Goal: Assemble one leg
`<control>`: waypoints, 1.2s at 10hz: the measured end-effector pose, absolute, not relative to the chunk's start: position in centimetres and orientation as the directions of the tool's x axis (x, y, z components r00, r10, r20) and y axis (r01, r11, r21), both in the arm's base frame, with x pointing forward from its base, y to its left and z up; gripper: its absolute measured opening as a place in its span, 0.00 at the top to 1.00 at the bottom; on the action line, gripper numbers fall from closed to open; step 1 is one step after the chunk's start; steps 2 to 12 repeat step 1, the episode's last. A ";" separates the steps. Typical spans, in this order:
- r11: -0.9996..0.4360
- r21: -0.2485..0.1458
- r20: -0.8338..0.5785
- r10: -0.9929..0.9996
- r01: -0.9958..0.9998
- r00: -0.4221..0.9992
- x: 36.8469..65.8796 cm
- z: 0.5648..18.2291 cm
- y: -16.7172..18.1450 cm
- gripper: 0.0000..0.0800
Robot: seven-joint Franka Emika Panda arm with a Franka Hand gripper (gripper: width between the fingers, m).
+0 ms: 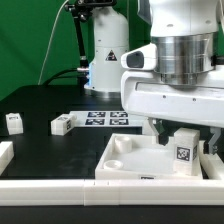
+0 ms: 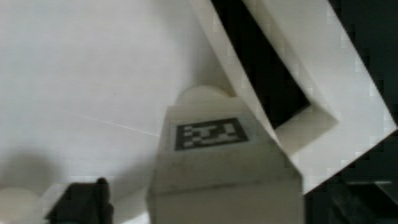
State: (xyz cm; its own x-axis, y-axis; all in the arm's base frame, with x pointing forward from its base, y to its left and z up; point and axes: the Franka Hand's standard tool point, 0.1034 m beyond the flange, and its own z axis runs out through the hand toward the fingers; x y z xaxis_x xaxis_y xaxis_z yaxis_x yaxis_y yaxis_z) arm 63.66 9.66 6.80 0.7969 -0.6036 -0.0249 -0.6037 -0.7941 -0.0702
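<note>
A white block-shaped leg with a black-and-white tag stands upright in the near corner of the large white tray-like piece on the exterior view's right. My gripper hangs right over it, its fingers down on either side of the leg's top. In the wrist view the leg fills the middle. The dark finger stands apart from the leg's side with a strip of tray showing between them. The gripper is open around the leg. Two more legs lie on the black table on the exterior view's left.
The marker board lies flat behind the tray piece. A white rail runs along the front edge, with a white block at the far left. The arm's white base stands at the back before a green curtain.
</note>
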 end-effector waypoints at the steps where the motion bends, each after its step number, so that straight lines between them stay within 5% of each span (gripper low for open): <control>1: -0.794 -0.070 -0.025 -0.604 -0.604 0.797 63.7 6.8 9.7 0.19; 12: -0.794 -0.070 -0.025 -0.604 -0.604 0.797 63.7 6.8 9.7 0.19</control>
